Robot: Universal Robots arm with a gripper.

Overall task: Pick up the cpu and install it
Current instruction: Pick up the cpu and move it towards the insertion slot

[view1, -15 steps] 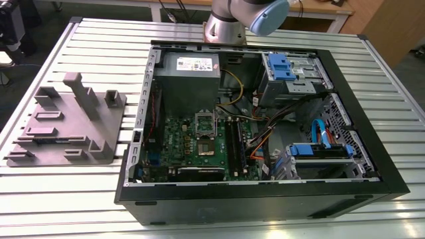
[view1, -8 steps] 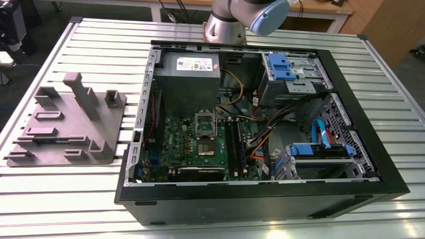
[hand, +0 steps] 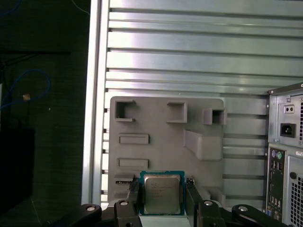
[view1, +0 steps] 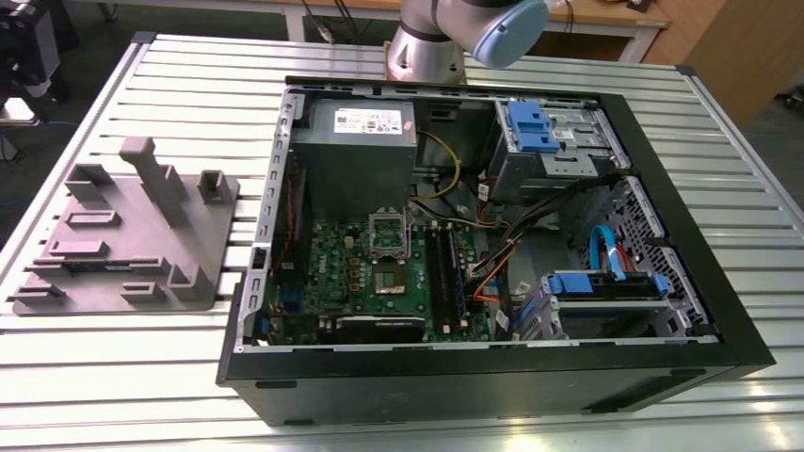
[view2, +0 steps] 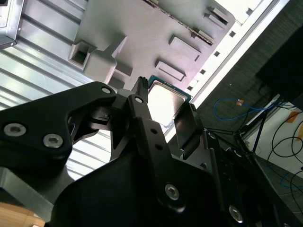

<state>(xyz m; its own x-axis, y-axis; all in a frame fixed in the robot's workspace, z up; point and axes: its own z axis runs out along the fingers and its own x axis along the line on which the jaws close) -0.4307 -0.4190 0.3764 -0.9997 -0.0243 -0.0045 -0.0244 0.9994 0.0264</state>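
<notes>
In both wrist views the cpu (hand: 162, 193) (view2: 166, 100), a small square chip with a silvery top and a green rim, sits between the two black fingers (hand: 134, 195) of my gripper (hand: 162, 201) (view2: 165, 116). The gripper is shut on it by two opposite edges. The chip hangs well above the grey fixture plate (hand: 165, 142) (view2: 142, 33). In the exterior view the open computer case (view1: 703, 282) lies on the table. Its green motherboard (view1: 333, 254) has an open socket (view1: 387, 247) near the middle.
The fixture plate (view1: 126, 245) with upright blocks lies at the exterior view's left of the case on the slatted metal table (view1: 188, 85). The arm's base (view1: 434, 42) stands behind the case. Cables, a power supply (view1: 358, 141) and blue drive bays (view1: 540, 127) crowd the case.
</notes>
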